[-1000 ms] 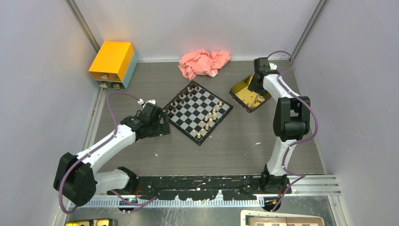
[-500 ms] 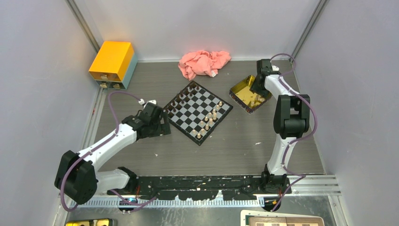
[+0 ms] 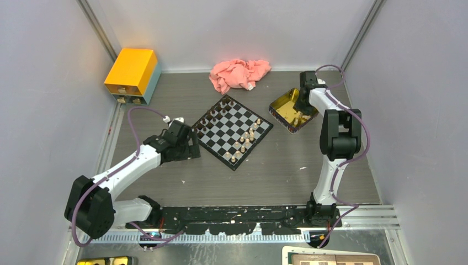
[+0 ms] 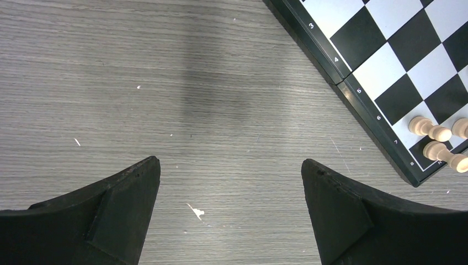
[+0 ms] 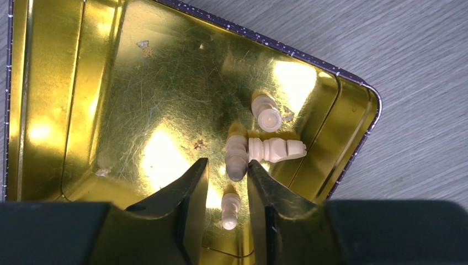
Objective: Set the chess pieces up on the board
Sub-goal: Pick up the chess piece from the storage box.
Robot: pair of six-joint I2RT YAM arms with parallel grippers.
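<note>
The board (image 3: pixel 232 130) lies turned like a diamond at mid-table, with dark pieces (image 3: pixel 212 113) along its far-left edge and pale pieces (image 3: pixel 245 138) near its right corner. My left gripper (image 3: pixel 194 148) hovers open and empty over bare table (image 4: pixel 230 161) just left of the board's edge (image 4: pixel 386 61), where two pale pieces (image 4: pixel 430 130) show. My right gripper (image 3: pixel 301 106) is down inside a gold tin (image 3: pixel 282 107). Its jaws (image 5: pixel 227 162) stand narrowly apart around a pale piece (image 5: pixel 230 210) without touching it. Three more pale pieces (image 5: pixel 237 157) lie just ahead of the fingertips.
A pink cloth (image 3: pixel 239 74) lies at the back and a yellow drawer box (image 3: pixel 132 72) stands at the back left. A brown-and-cream board (image 3: pixel 331 258) shows at the bottom edge. Grey walls close in both sides. The tin's walls (image 5: pixel 342 138) hem in the right fingers.
My right gripper has moved a little down into the tin. The left arm has not moved.
</note>
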